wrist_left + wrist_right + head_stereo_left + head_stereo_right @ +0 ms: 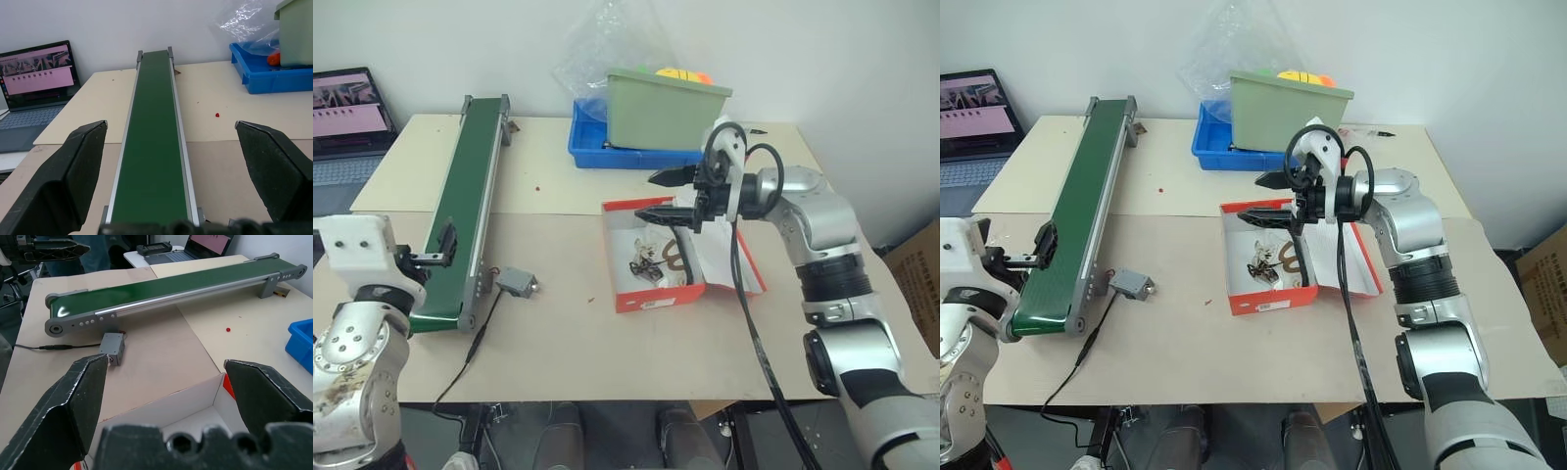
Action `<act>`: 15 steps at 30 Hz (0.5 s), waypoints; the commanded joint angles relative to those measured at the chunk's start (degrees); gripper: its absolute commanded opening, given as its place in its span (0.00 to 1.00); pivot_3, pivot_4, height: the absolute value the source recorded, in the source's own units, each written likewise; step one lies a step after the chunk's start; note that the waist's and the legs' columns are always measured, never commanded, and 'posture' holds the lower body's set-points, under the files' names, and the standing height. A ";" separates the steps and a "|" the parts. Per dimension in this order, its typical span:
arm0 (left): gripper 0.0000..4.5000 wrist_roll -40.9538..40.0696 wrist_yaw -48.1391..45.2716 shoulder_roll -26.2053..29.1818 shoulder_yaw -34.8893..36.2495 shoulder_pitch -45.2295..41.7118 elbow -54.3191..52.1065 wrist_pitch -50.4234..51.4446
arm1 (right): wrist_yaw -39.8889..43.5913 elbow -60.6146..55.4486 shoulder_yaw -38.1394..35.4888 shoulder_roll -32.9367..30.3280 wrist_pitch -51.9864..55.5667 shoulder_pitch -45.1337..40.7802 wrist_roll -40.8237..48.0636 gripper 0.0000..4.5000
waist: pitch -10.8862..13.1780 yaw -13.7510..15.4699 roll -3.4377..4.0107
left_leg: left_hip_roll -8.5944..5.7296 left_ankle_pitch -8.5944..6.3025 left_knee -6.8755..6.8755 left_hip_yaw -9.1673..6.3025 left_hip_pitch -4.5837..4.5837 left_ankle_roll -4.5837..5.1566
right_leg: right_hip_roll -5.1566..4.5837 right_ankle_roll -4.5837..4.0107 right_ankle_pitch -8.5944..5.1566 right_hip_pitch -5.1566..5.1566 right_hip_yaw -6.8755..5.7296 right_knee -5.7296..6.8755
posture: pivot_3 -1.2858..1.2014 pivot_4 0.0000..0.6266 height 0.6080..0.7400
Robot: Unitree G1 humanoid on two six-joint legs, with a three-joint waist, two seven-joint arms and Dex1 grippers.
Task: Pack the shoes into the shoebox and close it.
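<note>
Two pincers were spread and empty; the right pincer (671,196) hovered mid-frame over the open shoebox (658,294), light, stiff cardboard best taken by its hinged flap.

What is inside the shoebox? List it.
Dark laces and brown trim of the off-white shoes show against the white inside of the open shoebox. The right claw, open above it, covers the rear of the interior.
</note>
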 commanded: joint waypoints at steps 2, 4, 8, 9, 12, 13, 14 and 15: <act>1.00 0.08 0.00 0.87 0.75 -0.61 -1.86 0.14 | -0.59 -3.11 -1.66 -0.84 -0.21 0.55 0.98 1.00 | 0.00 -0.02 0.00 | 0.00 0.00 0.00 0.00 0.00 0.00 | 0.00 0.00 0.00 0.00 0.00 0.00 | 0.52 0.24 1.00; 1.00 0.12 0.08 0.96 1.16 -0.78 -1.39 0.20 | -0.86 -3.13 -1.61 -0.81 -0.48 0.76 0.81 1.00 | 0.00 -0.03 0.00 | 0.00 0.00 0.00 0.00 0.00 0.00 | 0.00 0.00 0.00 0.00 0.00 0.00 | 0.52 0.24 1.00; 1.00 0.45 0.37 1.32 1.43 -1.27 -0.47 0.50 | -1.84 -2.92 -1.60 -0.14 -0.76 0.71 0.72 1.00 | 0.00 -0.03 0.00 | 0.00 0.00 0.01 0.00 0.00 0.00 | 0.00 0.00 0.00 0.00 0.00 0.01 | 0.52 0.24 1.00; 1.00 0.46 0.48 1.45 1.38 -1.61 -0.34 0.67 | -2.11 -2.93 -1.65 0.05 -0.63 0.64 0.84 1.00 | 0.00 -0.04 0.00 | 0.00 0.00 0.01 0.00 0.00 0.00 | 0.00 0.00 0.00 0.00 0.00 0.01 | 0.52 0.24 1.00; 1.00 0.44 0.74 1.63 0.83 -2.89 0.04 1.09 | -2.64 -3.04 -1.52 0.30 -0.69 0.69 0.85 1.00 | 0.00 -0.04 0.00 | 0.00 0.00 0.01 0.00 0.00 0.00 | 0.00 0.00 0.00 0.00 0.00 0.01 | 0.52 0.24 1.00; 1.00 0.48 0.70 1.64 0.52 -3.28 0.19 1.21 | -2.72 -3.09 -1.41 0.28 -0.82 0.77 0.73 1.00 | 0.00 -0.03 0.00 | 0.00 0.00 0.01 0.00 0.00 0.00 | 0.00 0.00 0.00 0.00 0.00 0.01 | 0.52 0.24 1.00; 1.00 0.51 0.60 1.65 0.23 -3.60 0.37 1.28 | -2.75 -3.12 -1.37 0.26 -0.86 0.82 0.67 1.00 | 0.00 -0.02 0.00 | 0.00 0.00 0.01 0.00 0.00 0.00 | 0.00 0.00 0.00 0.00 0.00 0.00 | 0.52 0.24 1.00; 1.00 0.55 0.52 1.65 -0.04 -3.82 0.47 1.35 | -2.80 -3.22 -1.40 0.19 -0.87 0.86 0.64 1.00 | 0.00 -0.01 0.00 | 0.00 0.00 0.01 0.00 0.00 0.00 | 0.00 0.00 0.00 0.00 0.00 0.00 | 0.52 0.24 1.00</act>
